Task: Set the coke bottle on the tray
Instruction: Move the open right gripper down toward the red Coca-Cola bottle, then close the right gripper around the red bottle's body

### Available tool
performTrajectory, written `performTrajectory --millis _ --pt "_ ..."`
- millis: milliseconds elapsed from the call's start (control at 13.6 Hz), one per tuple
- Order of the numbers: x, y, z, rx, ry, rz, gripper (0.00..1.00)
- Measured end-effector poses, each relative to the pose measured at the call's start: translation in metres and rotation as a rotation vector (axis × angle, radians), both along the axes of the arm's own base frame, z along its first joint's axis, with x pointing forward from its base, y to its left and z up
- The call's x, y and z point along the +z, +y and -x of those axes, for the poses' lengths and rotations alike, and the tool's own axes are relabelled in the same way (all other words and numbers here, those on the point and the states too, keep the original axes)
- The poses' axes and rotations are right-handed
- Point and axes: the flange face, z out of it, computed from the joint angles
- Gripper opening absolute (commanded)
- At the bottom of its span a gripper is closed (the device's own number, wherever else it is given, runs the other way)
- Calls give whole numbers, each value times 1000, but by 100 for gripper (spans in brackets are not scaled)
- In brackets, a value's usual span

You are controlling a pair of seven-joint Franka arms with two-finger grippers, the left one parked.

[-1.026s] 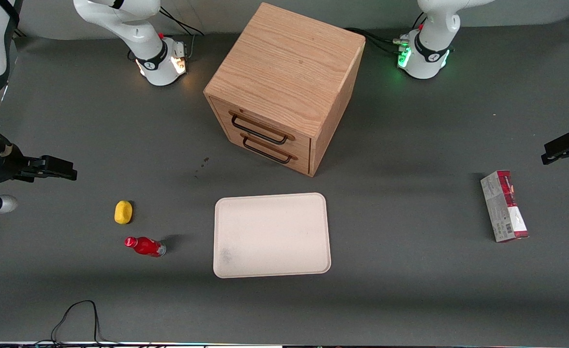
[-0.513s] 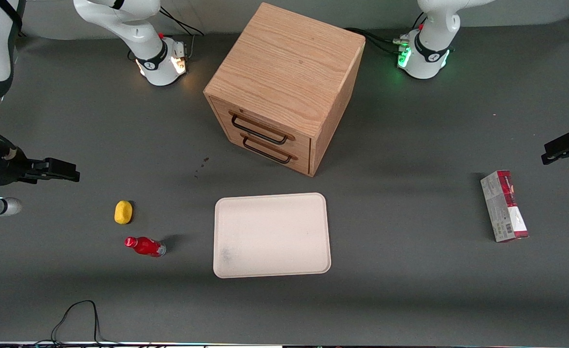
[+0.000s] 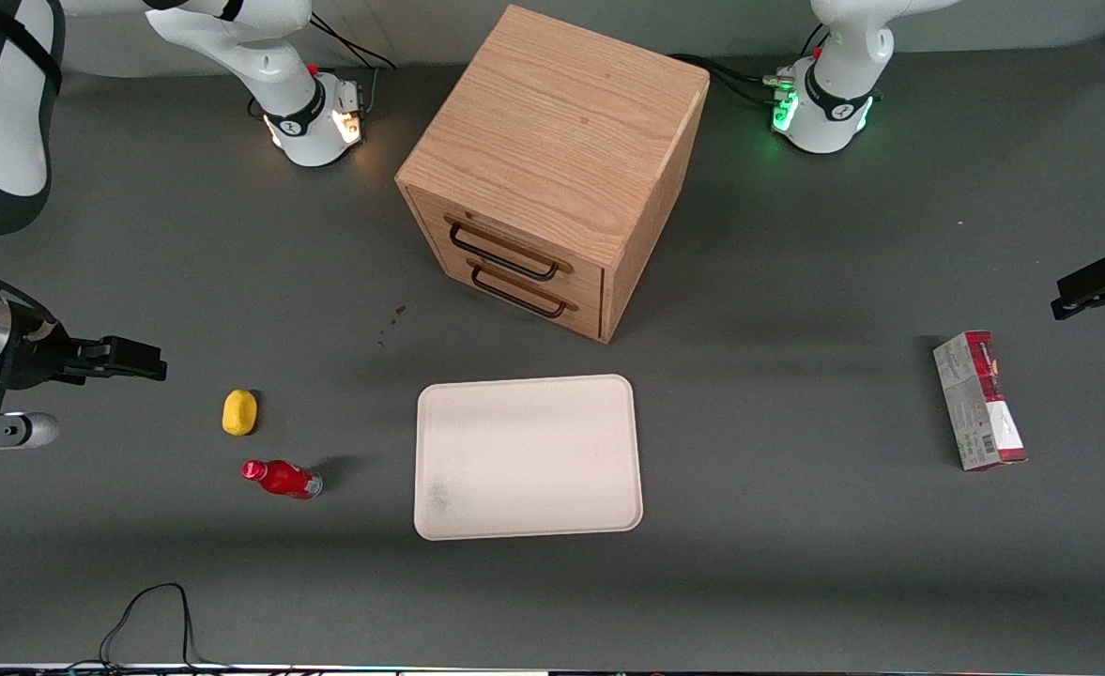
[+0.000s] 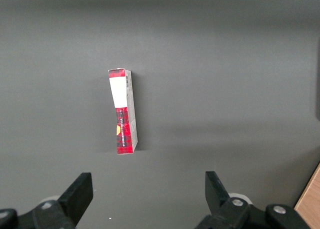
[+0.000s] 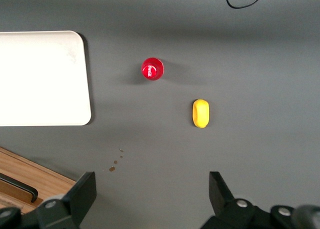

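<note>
Right arm's gripper [image 3: 144, 359] has crept toward the coke bottle [image 3: 280, 478] since a second ago; nothing else moved. Fingers [image 5: 82, 193] are spread wide, empty, high above the worktop [image 3: 796, 563]. Bottle stands upright, cap toward the wrist camera, well apart from the fingers, just beside the yellow lump [image 3: 239, 412], near the tray [image 3: 439, 526]. You can't see its body from the wrist.
</note>
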Motion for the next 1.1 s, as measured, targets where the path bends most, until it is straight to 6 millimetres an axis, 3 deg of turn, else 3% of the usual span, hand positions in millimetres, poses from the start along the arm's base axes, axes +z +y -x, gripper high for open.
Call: performTrajectory --millis 220,806,1099 --pt "-22 3 -11 3 13 -1 100" --pt "-133 14 -59 14 33 -1 100" --pt "-169 15 -69 12 24 -7 100"
